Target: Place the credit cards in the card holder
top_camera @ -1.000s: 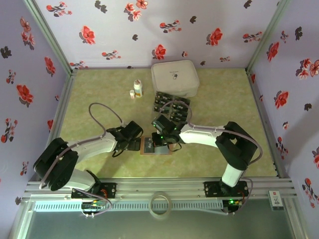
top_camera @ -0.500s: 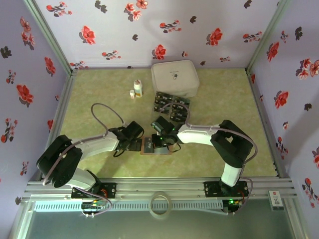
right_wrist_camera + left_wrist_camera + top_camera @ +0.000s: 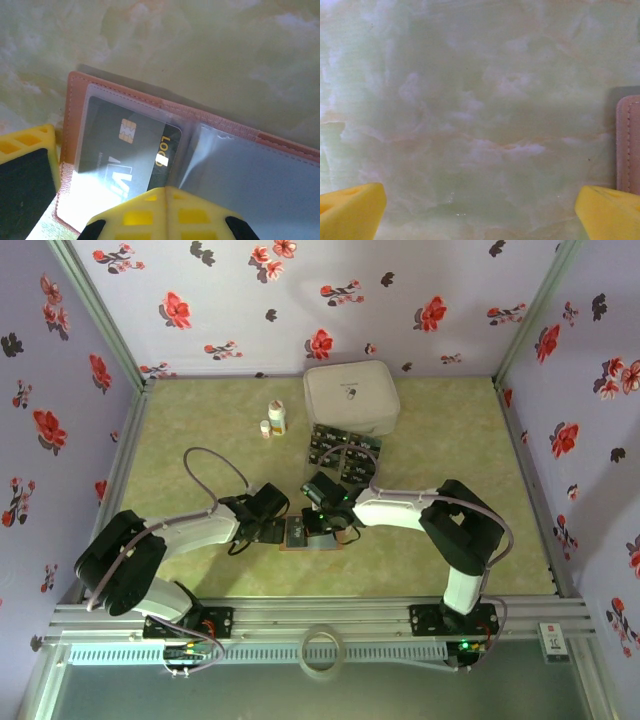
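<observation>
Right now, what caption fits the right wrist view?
Shut right gripper over the open card holder, one dark credit card slotted inside behind clear plastic.

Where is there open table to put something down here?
Bare green table lies right of the white case and credit cards, out to the right wall, and left of the two small bottles, out to the left wall. Crowded: the centre line, from the case through the cards to the card holder.

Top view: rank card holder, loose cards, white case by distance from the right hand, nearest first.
1. Card holder: directly under the right hand, at the near middle of the table.
2. Loose cards: just beyond the hand, mid-table.
3. White case: farthest, by the back wall.
</observation>
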`<state>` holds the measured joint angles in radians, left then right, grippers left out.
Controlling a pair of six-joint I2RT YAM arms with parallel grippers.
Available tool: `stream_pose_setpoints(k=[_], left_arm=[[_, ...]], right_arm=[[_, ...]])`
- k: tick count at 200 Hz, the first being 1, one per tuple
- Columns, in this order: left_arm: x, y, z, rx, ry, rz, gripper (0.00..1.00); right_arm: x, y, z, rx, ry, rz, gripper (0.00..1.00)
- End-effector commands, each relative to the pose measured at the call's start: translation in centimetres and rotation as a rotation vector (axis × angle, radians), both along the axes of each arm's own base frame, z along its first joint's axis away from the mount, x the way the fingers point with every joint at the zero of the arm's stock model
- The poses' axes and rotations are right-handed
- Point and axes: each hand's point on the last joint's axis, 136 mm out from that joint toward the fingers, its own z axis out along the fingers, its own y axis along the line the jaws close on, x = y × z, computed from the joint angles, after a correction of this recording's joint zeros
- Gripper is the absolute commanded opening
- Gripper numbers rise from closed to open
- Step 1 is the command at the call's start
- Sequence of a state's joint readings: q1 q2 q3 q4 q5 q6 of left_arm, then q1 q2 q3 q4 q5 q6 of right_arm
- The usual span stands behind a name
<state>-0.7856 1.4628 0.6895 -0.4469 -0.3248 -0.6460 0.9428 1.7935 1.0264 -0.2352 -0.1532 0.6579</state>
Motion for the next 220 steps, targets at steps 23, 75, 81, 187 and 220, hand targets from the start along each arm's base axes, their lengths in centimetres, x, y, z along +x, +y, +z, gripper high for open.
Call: stream_pose_setpoints(k=[23,75,81,187,220], left_arm=[[0.3,0.1,1.2,-0.005,-0.012,-0.016,1.0],[0.5,0.3,5.6,-0.074,-0.08,0.004,1.0],[0.6,0.0,6.0,-0.096,-0.087,0.002,1.0],[-0.1,-7.7,6.4,-0.234,-0.076,-0.1,1.0],[-0.3,-8.7,5.1,-0.218,-0.056,-0.114,1.0]], right_arm=[[1.3,-1.5,4.9,0.025,-0.09,-0.01,0.01],[2.7,-5.8,7.0,0.086,-0.119,-0.104,0.36],[2.9,-6.0,7.1,0.102,-0.116,-0.112,0.36],[2.5,-4.9,3.5,0.197,0.004,-0.098,0.1],[2.4,-5.1,2.4,0.181,0.012,-0.099,0.04]])
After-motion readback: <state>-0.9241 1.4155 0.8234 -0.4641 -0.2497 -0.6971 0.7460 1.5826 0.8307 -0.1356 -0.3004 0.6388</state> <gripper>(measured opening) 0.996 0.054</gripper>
